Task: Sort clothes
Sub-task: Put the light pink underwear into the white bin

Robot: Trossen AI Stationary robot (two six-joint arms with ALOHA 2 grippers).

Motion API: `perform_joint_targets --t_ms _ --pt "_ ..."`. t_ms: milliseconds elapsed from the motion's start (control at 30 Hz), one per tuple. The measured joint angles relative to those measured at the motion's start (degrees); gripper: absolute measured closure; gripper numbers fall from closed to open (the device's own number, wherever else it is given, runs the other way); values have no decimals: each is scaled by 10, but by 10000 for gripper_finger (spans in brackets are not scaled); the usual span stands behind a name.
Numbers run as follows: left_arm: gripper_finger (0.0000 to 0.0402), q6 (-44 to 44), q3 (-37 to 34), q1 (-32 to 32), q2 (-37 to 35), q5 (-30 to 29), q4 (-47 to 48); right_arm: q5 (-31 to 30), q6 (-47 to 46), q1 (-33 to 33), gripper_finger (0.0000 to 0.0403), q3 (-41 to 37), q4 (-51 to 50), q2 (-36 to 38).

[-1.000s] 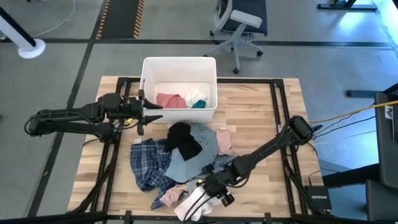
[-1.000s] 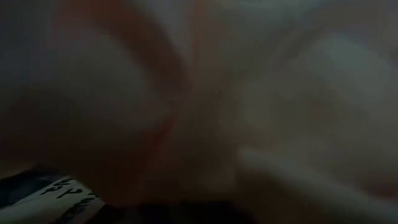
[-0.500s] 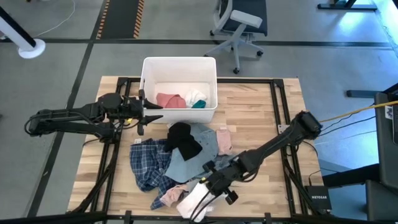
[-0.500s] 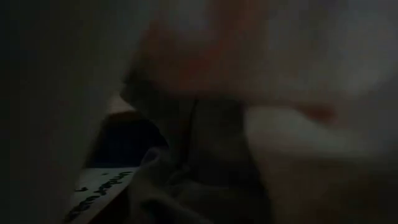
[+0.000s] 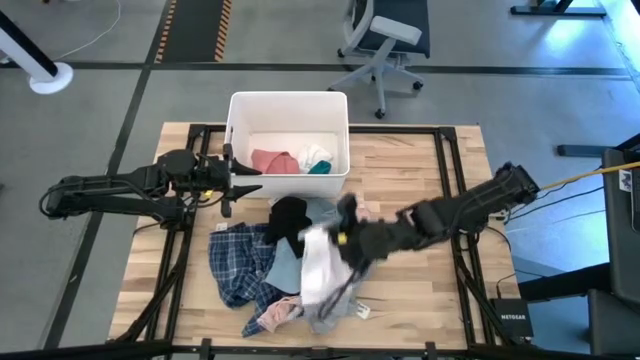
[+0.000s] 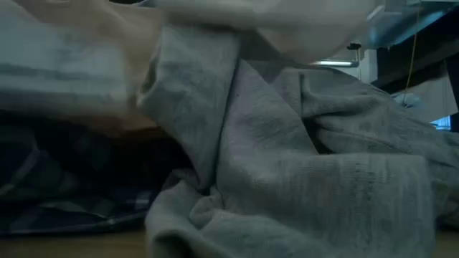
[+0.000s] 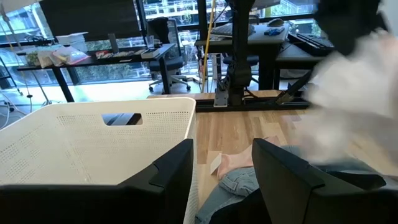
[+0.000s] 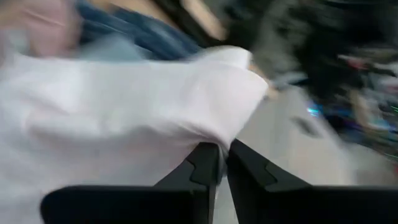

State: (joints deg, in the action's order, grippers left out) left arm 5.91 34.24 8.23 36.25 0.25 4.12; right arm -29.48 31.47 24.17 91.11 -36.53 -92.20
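Note:
The clothes lie heaped on the table's near half: a blue-white plaid shirt (image 5: 238, 265), a black piece (image 5: 290, 220), a grey-blue piece (image 5: 284, 268), a pink piece (image 5: 272, 316) and a grey piece (image 5: 336, 310). My right gripper (image 5: 338, 240) is above the heap, shut on a white piece (image 5: 318, 265). My left gripper (image 5: 236, 185) stands open beside the left wall of the white bin (image 5: 236, 120), holding nothing. Pink, white and teal pieces lie in the bin. My right gripper pinches a bunched part of the white piece (image 8: 214, 134) between its two fingers. The fingers slant downward, coming from the table's right side. The cloth hangs slack below and beside the gripper, above the heap; whether its lower end touches the heap I cannot tell.
In the low view the grey piece (image 6: 287, 186) fills the foreground, with the plaid shirt (image 6: 57, 208) behind it. The left wrist view shows the bin's perforated wall (image 7: 93, 143) close by. Bare wood (image 5: 410, 165) lies right of the bin.
My right gripper has risen from the table's near edge and gone toward the far edge, rolling its wrist. The white piece has come up with it, off the near edge of the heap, and now hangs above the heap's middle. The grey piece beneath is uncovered.

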Motion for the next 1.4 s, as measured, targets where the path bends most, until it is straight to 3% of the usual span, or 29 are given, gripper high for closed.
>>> perform_joint_targets --t_ms 133,333,633,833,1167,1400 --pt "242 0 0 0 0 0 0 -48 49 -56 366 23 -2 21" --pt "242 0 0 0 0 0 0 -46 97 -151 382 81 4 28" --pt "242 1 0 0 0 0 0 -43 172 -285 368 88 160 25" --pt "242 2 0 0 0 0 0 0 190 -353 366 88 233 20" --pt "242 5 0 0 0 0 0 70 165 -420 366 87 268 11" --pt "242 6 0 0 0 0 0 63 135 -426 364 87 240 -6"
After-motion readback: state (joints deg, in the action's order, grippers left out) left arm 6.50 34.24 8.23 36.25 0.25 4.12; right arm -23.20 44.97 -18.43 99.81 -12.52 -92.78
